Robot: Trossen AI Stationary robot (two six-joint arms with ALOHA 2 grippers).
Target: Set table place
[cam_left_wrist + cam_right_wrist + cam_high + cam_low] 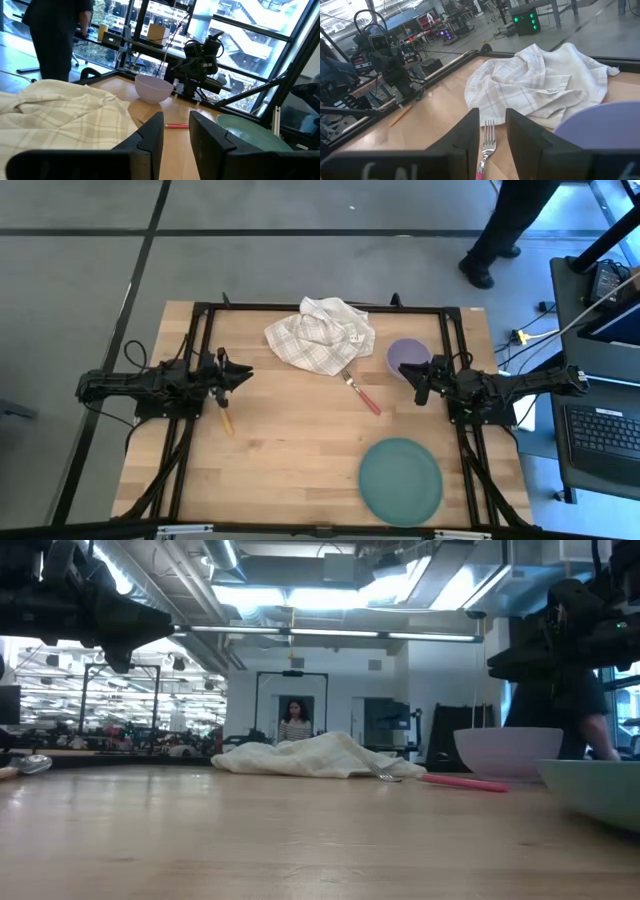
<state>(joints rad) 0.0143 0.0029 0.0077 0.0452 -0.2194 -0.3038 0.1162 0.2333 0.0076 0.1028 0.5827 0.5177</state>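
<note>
The teal plate (400, 478) lies flat near the table's front right. The lilac bowl (408, 356) stands upright at the right, behind my right gripper's fingertips. The red-handled fork (362, 392) lies flat mid-table, its tines by the white checked cloth (320, 333). The yellow-orange-handled spoon (226, 418) lies flat at the left, partly under my left arm. My left gripper (243, 373) hovers above the table at the left, slightly open and empty. My right gripper (408, 377) hovers at the right beside the bowl, slightly open and empty; the fork (487, 145) shows between its fingers, lower down.
The crumpled cloth sits at the table's far middle (315, 755). The black metal frame (320, 307) edges the wooden top. A person stands beyond the table's far right corner (505, 225). A desk with a laptop stands off the table's right side (600, 420).
</note>
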